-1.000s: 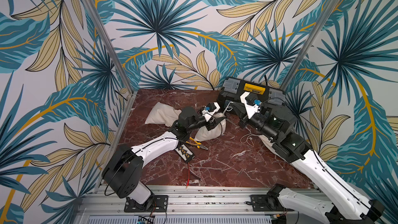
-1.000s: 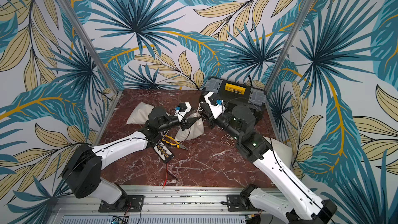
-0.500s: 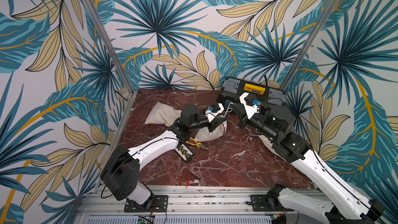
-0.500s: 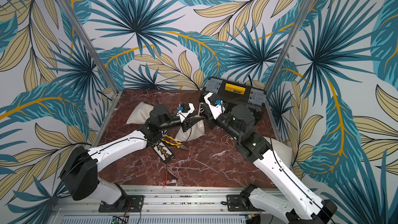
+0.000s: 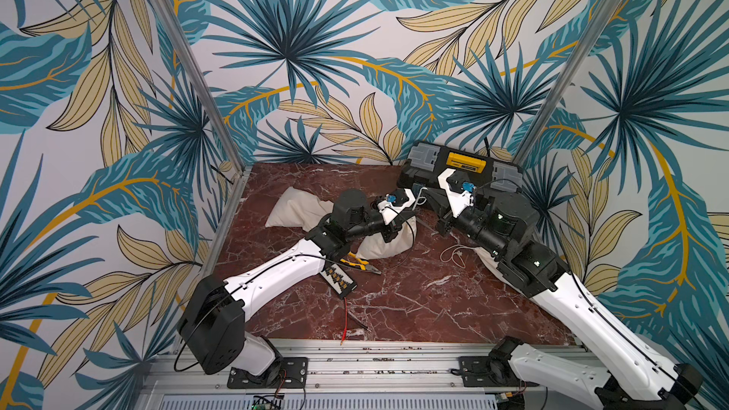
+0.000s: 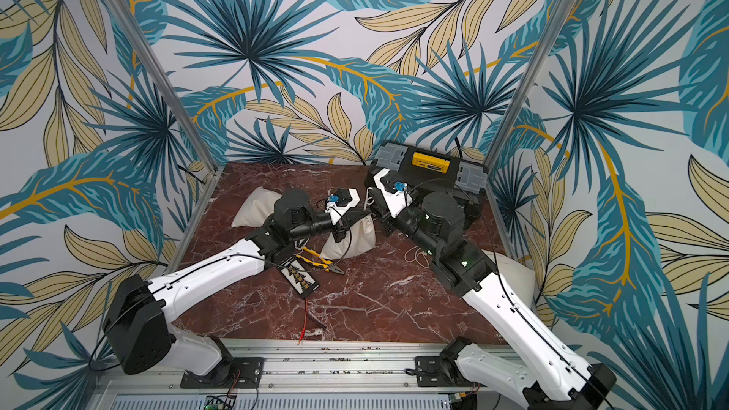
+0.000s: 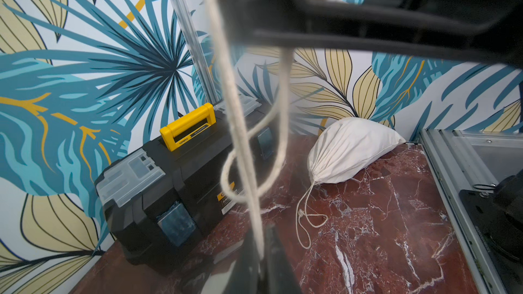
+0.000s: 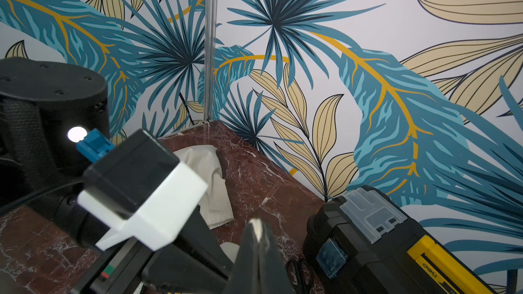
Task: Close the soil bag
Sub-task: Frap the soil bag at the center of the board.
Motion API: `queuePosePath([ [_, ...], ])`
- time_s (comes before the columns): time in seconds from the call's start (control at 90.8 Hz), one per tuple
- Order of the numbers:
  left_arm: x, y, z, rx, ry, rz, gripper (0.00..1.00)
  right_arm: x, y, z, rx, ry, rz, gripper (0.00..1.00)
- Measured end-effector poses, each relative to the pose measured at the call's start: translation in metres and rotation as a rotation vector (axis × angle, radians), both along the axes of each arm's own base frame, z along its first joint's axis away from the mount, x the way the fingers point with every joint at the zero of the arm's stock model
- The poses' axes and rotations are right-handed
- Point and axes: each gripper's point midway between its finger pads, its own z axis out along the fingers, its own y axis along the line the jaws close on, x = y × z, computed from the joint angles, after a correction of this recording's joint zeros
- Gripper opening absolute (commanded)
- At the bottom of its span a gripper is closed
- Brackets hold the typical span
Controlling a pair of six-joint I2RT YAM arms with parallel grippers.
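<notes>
The left end effector (image 5: pixel 411 211) has reached farther across the soil bag (image 5: pixel 388 244) toward the right end effector (image 5: pixel 427 198). Its jaws, open a second ago, are now pinched together on the drawstring (image 7: pixel 240 137), which runs down between them.

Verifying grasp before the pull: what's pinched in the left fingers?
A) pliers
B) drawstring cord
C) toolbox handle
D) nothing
B: in the left wrist view the drawstring cord runs straight into the closed left fingers.
</notes>
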Motion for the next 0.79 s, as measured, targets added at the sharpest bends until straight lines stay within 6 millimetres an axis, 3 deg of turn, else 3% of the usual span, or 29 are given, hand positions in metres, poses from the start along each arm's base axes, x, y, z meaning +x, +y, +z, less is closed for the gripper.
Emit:
queuePosePath([
  [0.176, 0.018, 0.003, -0.006, 0.026, -0.031, 0.13, 0.0, -0.01, -0.015, -0.004, -0.025, 0.02, -0.026, 0.0],
  [0.319, 0.032, -0.016, -0.014, 0.054, -0.039, 0.241, 0.04, -0.018, -0.034, -0.016, -0.057, 0.048, -0.073, 0.0],
  [0.606, 0.037, -0.049, -0.032, 0.063, -0.002, 0.293, 0.16, -0.032, -0.074, -0.028, -0.08, 0.059, -0.184, 0.0],
  [0.793, 0.036, -0.064, -0.038, 0.043, 0.042, 0.289, 0.16, -0.041, -0.095, -0.031, -0.083, 0.048, -0.238, 0.0],
])
